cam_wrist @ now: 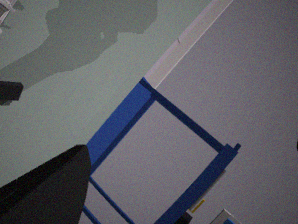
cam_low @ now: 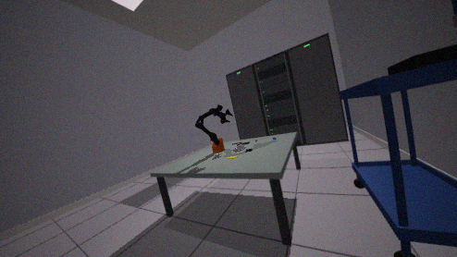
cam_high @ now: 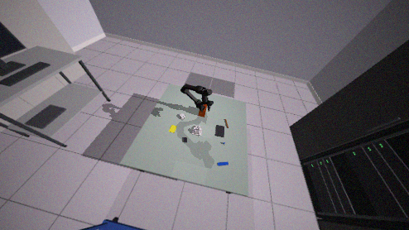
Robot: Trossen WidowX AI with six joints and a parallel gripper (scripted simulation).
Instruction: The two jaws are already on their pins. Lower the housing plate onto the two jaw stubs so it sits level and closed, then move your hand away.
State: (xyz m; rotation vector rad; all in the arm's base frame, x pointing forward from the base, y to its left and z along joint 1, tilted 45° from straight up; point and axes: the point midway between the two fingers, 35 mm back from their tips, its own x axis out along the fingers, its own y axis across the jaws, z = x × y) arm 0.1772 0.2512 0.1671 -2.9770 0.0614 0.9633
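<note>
Claw point(cam_high: 210, 106) point(cam_low: 229, 116) point(cam_wrist: 200, 148) hangs above the table point(cam_high: 166, 153) point(cam_low: 222, 175) point(cam_wrist: 60, 105), fingers apart, holding nothing. Seen from above, a pale openwork piece point(cam_high: 196, 130) lies mid-table, a dark slab point(cam_high: 219, 131) at its three o'clock; which is the housing plate, I cannot tell.

1 arm point(cam_high: 191, 96) point(cam_low: 200, 123) raised, bent | fingers point(cam_low: 229, 114) spread wide, holding 0 things

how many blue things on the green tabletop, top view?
2: a blue block near the front right of the tabletop, and a small blue piece below the black rectangle. Others may hide under the arm.
</note>
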